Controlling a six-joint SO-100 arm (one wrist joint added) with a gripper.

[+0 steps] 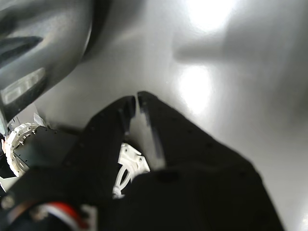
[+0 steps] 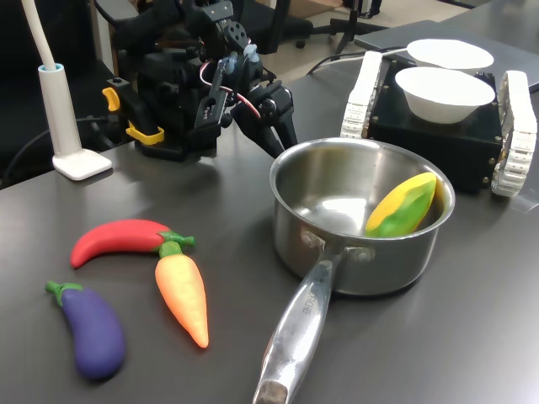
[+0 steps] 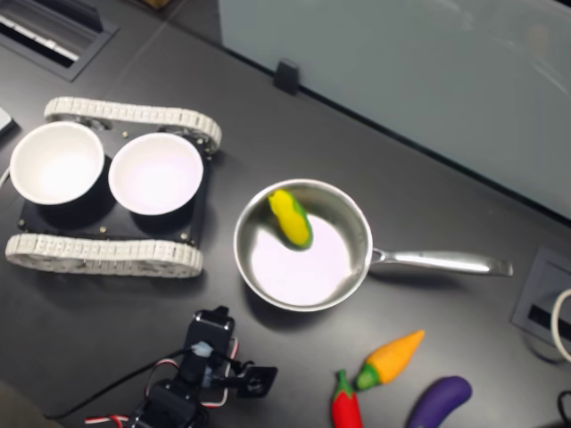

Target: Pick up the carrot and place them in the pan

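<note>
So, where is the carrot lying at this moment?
The carrot lies on the table at the first exterior view's lower left, between the red chili pepper and the pan handle, with the eggplant nearby.

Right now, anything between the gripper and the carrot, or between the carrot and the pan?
Nothing visible blocks either path. The gripper sits behind the pan, with bare table toward the carrot. The chili pepper touches the carrot's green top on the far side, and the eggplant lies beside it. The corn cob is already in the pan.
</note>
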